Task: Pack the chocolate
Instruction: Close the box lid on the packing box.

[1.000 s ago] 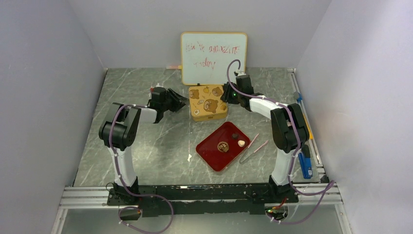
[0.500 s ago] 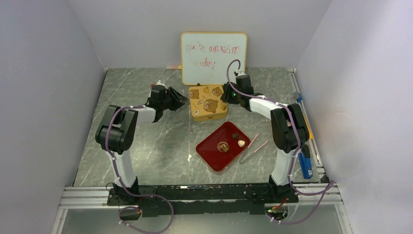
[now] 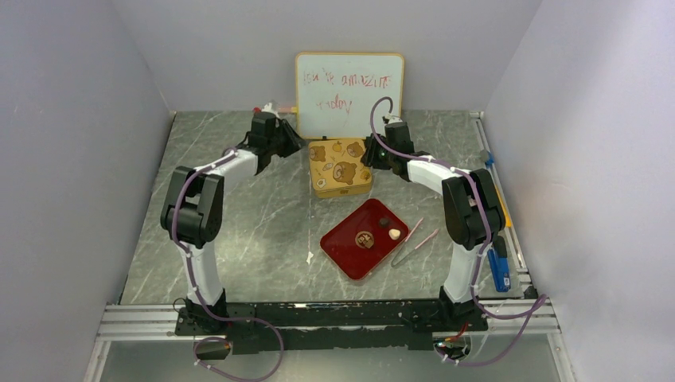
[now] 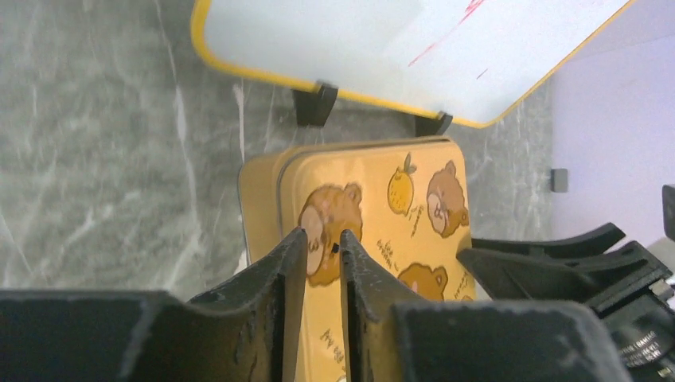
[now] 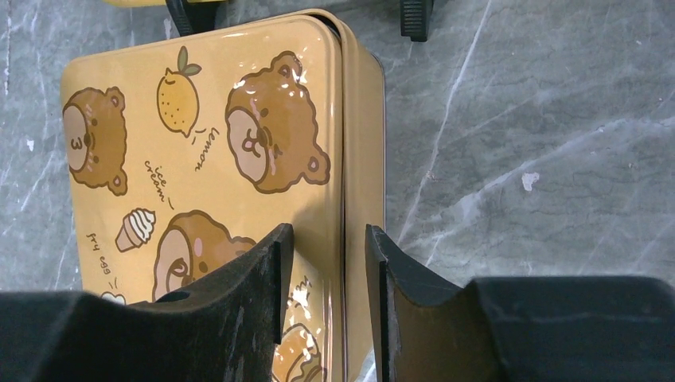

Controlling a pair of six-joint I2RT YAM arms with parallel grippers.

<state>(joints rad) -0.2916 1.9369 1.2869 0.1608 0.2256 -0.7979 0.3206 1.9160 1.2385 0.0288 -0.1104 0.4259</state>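
Chocolate (image 3: 364, 239) sits unpacked: three pieces, dark, mid-brown and cream, lie on the red tray (image 3: 344, 256) in front of the yellow bear tin (image 3: 341, 169). None shows inside the tin, whose lid is on.

At the far left of the action, the left gripper (image 4: 322, 235) hangs over the tin's left side near the whiteboard (image 3: 349, 94). Its fingers are narrowly apart with nothing visible between them. Whether they touch the lid I cannot tell.

The tin stands between both arms, apart from the tray.

The right gripper (image 5: 329, 231) straddles the tin's right rim, fingers spread, one over the lid and one outside the wall, pinching nothing.

Pink tweezers (image 3: 414, 241) lie untouched just right of the tray.

By my judgement the task has barely begun: the lid must come off, then every piece must go in.
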